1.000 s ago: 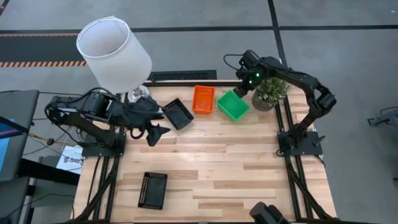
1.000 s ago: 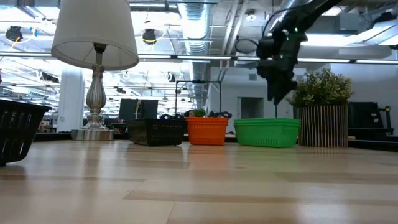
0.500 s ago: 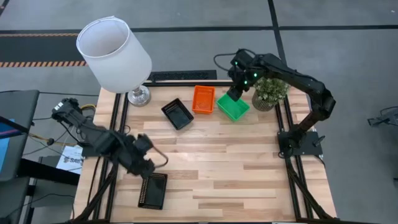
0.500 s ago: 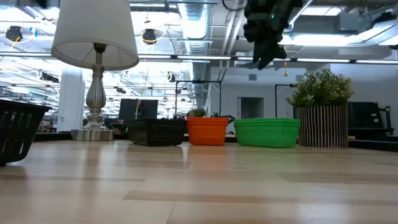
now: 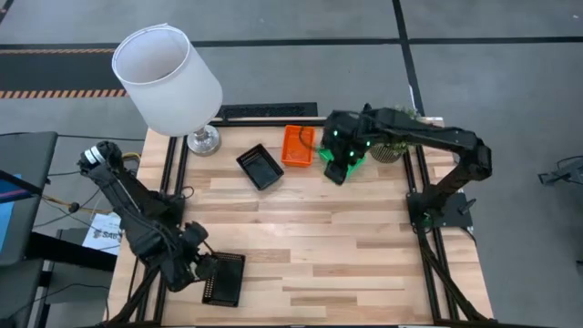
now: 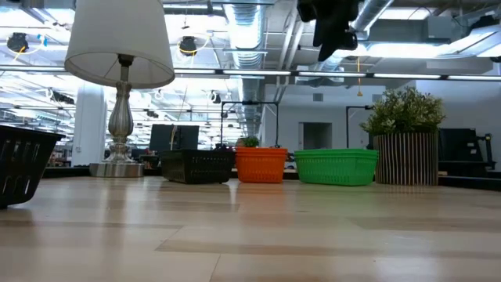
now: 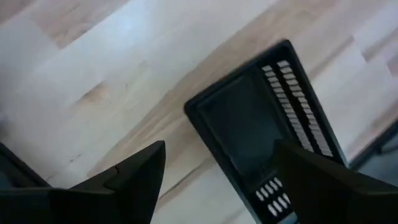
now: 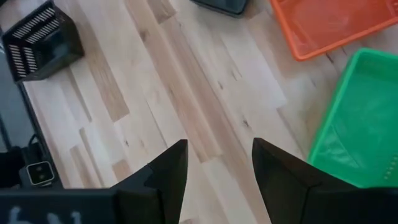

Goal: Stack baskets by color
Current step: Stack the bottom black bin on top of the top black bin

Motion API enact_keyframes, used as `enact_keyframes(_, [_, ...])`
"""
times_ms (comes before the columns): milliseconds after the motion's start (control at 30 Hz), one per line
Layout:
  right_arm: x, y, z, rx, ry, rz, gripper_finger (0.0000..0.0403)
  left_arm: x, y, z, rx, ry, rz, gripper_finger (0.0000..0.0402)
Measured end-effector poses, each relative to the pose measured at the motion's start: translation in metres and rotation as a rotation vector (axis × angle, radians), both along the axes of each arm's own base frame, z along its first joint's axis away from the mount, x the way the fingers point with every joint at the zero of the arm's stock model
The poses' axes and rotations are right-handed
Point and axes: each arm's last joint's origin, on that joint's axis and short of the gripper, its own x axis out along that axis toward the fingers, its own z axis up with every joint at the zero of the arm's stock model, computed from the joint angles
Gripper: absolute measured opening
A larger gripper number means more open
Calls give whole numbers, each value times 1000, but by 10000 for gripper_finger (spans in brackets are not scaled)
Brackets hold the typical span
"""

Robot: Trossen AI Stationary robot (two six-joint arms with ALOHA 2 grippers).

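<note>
One black basket [image 5: 224, 278] lies near the table's front left, also seen in the left wrist view [image 7: 261, 143] and at the edge of the low view [image 6: 19, 168]. My left gripper [image 5: 199, 266] hangs open just left of it, fingers [image 7: 143, 177] pointing down, touching nothing. At the far side stand a second black basket [image 5: 260, 167], an orange basket [image 5: 296, 146] and a green basket [image 6: 337, 167], each flat on its base. My right gripper [image 5: 339, 166] is open, high above the green basket's [image 8: 360, 124] left side, and hides most of it from above.
A white lamp [image 5: 168, 77] stands at the far left corner and a potted plant [image 6: 405, 137] at the far right. Bare wood [image 5: 346, 246] stretches across the table's middle and near right.
My left gripper has swung from beside the far black basket toward the table's near edge, sinking and rolling, down to the near black basket. My right gripper has risen and moved from the far edge by the plant toward the near edge, over the green basket. The baskets have stayed put.
</note>
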Motion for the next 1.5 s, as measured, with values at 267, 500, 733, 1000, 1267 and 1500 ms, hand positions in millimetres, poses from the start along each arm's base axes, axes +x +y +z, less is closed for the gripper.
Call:
enact_keyframes(267, [8,59,0,-44,29,-11,190,-20,-10,-16,-24,-51,146,283])
enact_keyframes(500, [9,109,-2,-150,14,-87,189,-26,-12,-33,-41,-122,219,283])
enact_keyframes(733, [3,140,-1,-159,-21,-182,184,-27,-6,-55,-41,-115,209,283])
enact_keyframes(1000, [-4,171,-3,-149,-60,-253,182,-26,-8,-75,-137,-137,203,258])
enact_keyframes(1267, [-7,192,-15,-119,-85,-301,180,-24,-4,-82,-150,-116,214,165])
enact_keyframes(1500, [8,207,-28,-91,-115,-301,175,-14,0,-81,-150,-136,197,47])
